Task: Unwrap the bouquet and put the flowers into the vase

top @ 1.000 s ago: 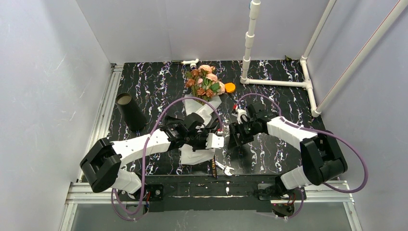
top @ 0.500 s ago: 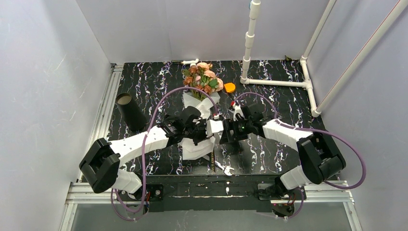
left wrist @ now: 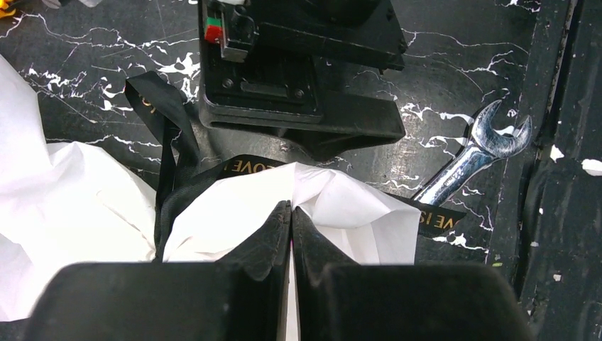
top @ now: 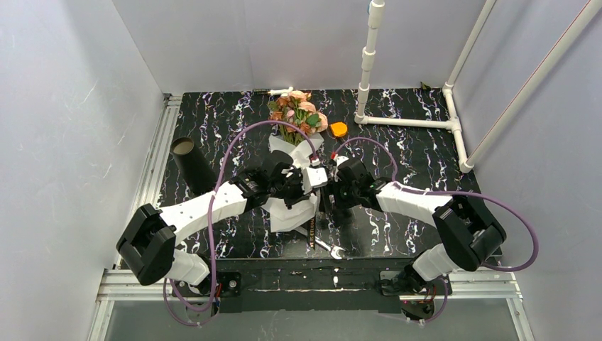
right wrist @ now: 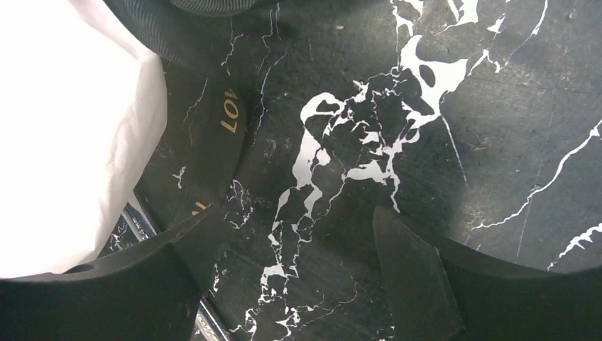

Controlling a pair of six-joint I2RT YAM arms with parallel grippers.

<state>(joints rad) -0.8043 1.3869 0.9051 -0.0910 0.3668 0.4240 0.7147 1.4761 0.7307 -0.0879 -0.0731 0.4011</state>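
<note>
The bouquet lies along the middle of the table, its flowers (top: pixel 299 114) at the far end and its white paper wrap (top: pixel 291 212) spreading toward me. My left gripper (top: pixel 314 179) is shut on a fold of the wrap (left wrist: pixel 234 206), with paper showing between its fingers (left wrist: pixel 273 234). Black lettered ribbon (left wrist: pixel 241 168) loops round the wrap. My right gripper (top: pixel 328 197) hovers just right of the wrap, open over bare marble (right wrist: pixel 298 241), with the ribbon (right wrist: pixel 213 138) beside its left finger (right wrist: pixel 177 263). The black vase (top: pixel 190 162) stands at the left, apart from both arms.
A wrench (top: pixel 328 247) lies near the front edge, by the trailing ribbon end (left wrist: pixel 436 220). A small orange disc (top: pixel 339 129) sits right of the flowers. A white pipe post (top: pixel 366 64) and its frame stand at the back right. White walls enclose the table.
My left gripper has closed on the wrap. The right gripper has moved left to the wrap and opened wider. The bouquet has slid a little toward the back.
</note>
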